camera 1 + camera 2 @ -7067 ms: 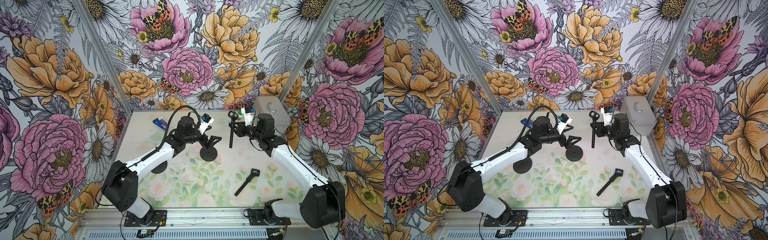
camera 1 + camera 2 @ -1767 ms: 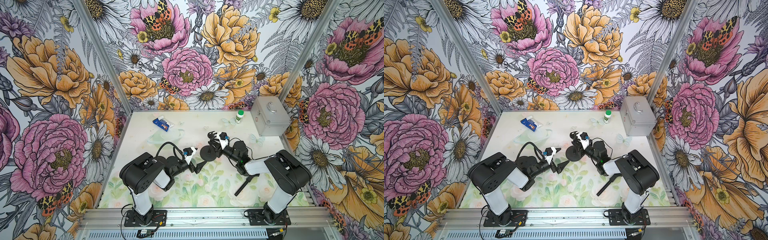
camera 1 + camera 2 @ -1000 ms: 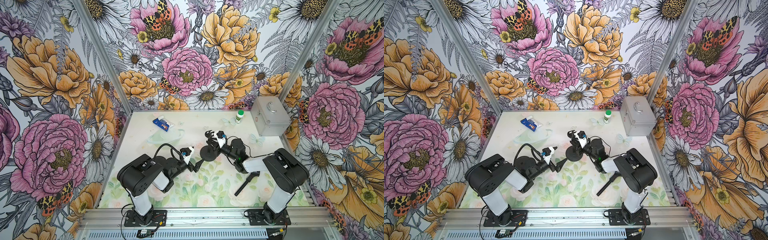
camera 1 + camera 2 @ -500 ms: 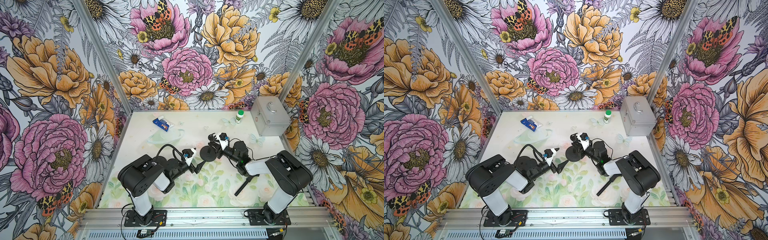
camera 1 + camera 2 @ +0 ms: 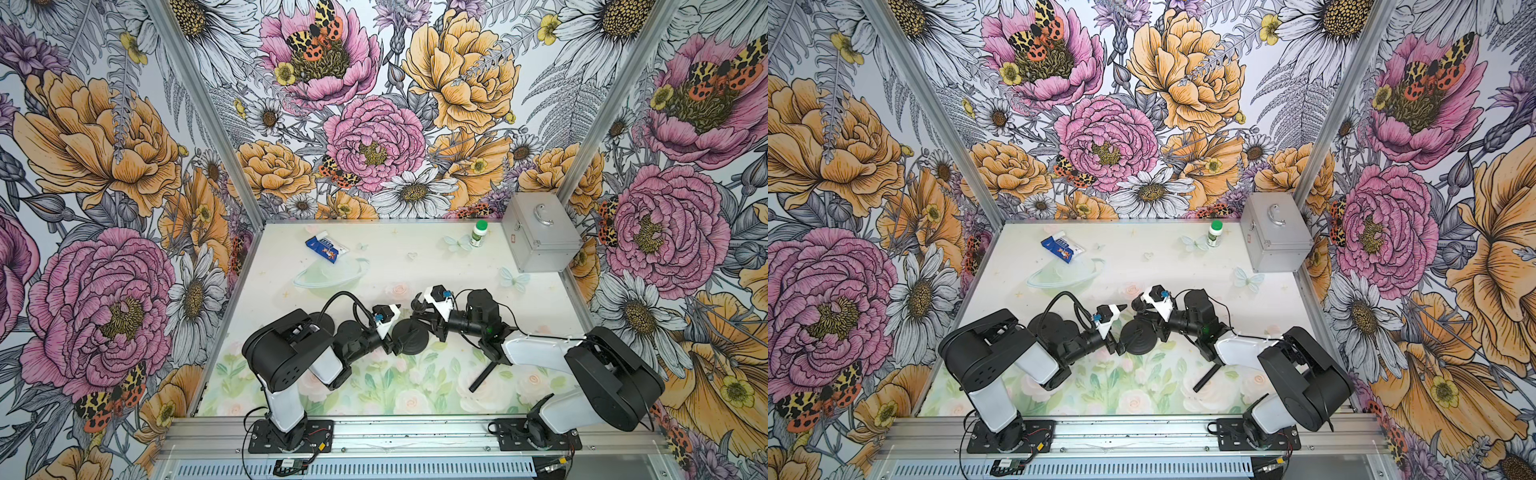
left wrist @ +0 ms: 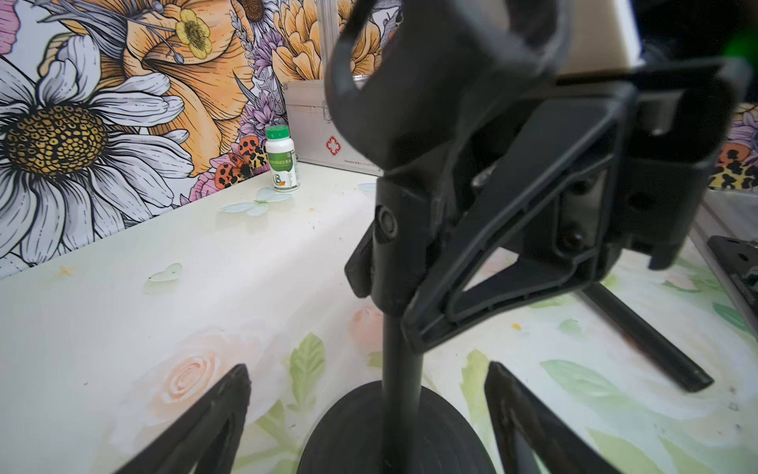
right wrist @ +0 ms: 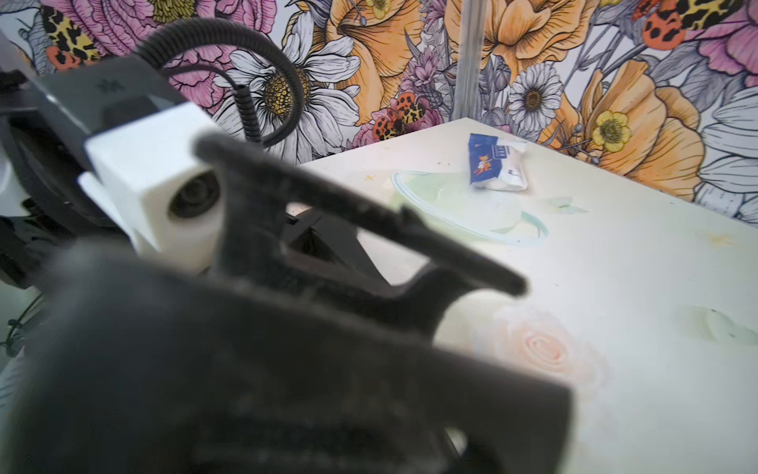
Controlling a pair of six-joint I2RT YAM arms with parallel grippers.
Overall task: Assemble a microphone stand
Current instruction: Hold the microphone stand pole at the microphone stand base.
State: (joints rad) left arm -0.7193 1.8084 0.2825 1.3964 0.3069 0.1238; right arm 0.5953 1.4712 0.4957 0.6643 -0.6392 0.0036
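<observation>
Microphone stand, black, round-based (image 5: 409, 338), upright mid bench (image 5: 436, 270). Right end effector (image 6: 387, 303), from three o'clock, clamps its post; left end effector (image 6: 367, 371), from nine, straddles it open-jawed. Probably best closed low, squarely.

Bright, even, diffuse light fills both top views; shadows beside the base of the microphone stand (image 5: 410, 337) are faint and soft. In the left wrist view its top looks soft (close to the lens), while the table (image 6: 205, 266) beyond it is crisp.
</observation>
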